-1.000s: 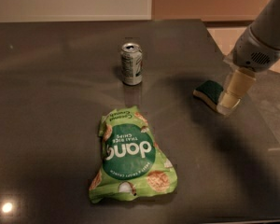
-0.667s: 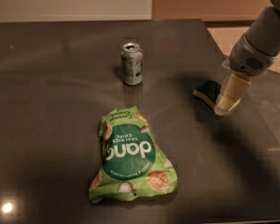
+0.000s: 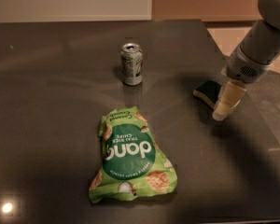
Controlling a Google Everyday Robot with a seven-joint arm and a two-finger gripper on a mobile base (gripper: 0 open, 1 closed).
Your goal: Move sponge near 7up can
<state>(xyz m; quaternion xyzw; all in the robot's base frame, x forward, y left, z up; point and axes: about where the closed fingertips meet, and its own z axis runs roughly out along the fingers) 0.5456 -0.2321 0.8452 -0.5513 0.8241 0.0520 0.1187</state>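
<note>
Dark table, three items on it. The 7up can stands upright toward the back edge, roughly mid-width, pull-tab top visible. A big light-green chip bag lies flat near the front edge, centre, its print upside down from this view. It lies off the straight line between can and sponge, and that stretch of tabletop is bare. There is a light glare spot at the front-left corner.

The sponge lies flat toward the right edge, dark green top up with a pale layer showing below. It is well apart from the can, to the can's right and a bit nearer the front.

The arm comes in from the top-right corner, grey and thick, slanting down and left over the right edge. The gripper is cream-coloured and points down and slightly left. It sits at the sponge's right end and overlaps it in view, its tip low by the tabletop. It does not hold the sponge.

Versus a second ago: can, bag and sponge are in the same spots. The gripper tip sits a little lower and nearer the front edge, and the arm has shifted slightly with it.
</note>
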